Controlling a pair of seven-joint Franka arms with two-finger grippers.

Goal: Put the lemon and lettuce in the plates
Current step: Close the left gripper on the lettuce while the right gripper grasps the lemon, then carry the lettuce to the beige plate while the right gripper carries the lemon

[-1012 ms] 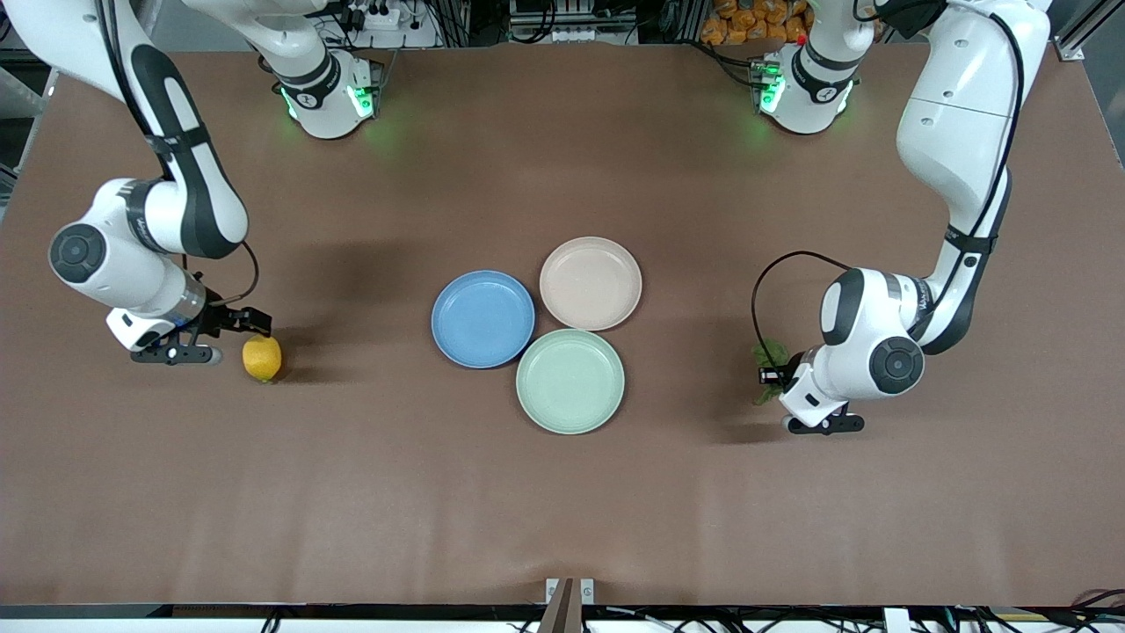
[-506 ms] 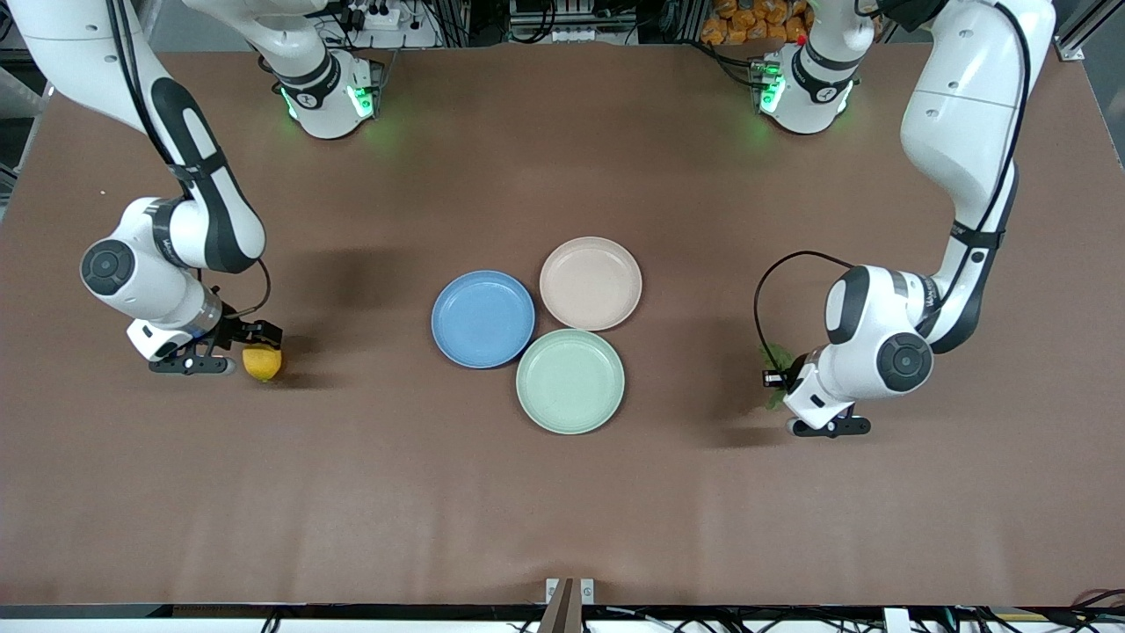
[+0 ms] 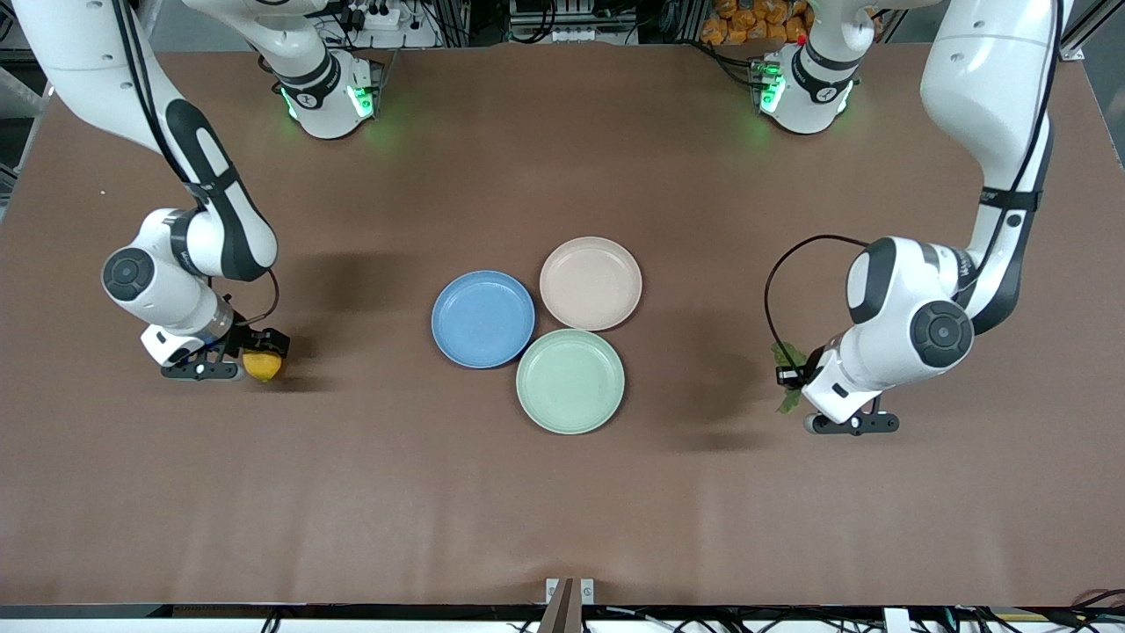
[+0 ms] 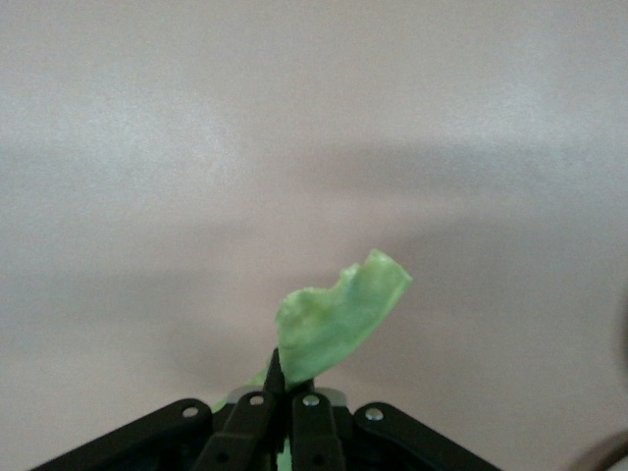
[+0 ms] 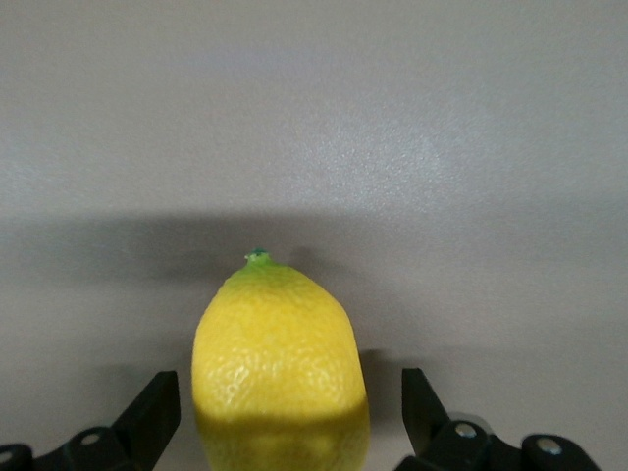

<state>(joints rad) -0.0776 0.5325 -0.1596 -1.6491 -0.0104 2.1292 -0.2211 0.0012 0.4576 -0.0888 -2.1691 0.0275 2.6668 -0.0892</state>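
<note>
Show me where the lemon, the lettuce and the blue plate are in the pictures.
lemon point(image 5: 280, 363): right wrist view, middle of its yellow rind, between the open fingers.
lettuce point(image 4: 339, 319): left wrist view, middle of the leaf above the shut fingers.
blue plate point(image 3: 482, 318): front view, bare middle of the plate.

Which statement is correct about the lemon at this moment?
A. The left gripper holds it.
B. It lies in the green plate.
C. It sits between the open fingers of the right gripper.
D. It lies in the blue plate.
C: the lemon sits between the right gripper's spread fingers, which stand clear of it.
</note>
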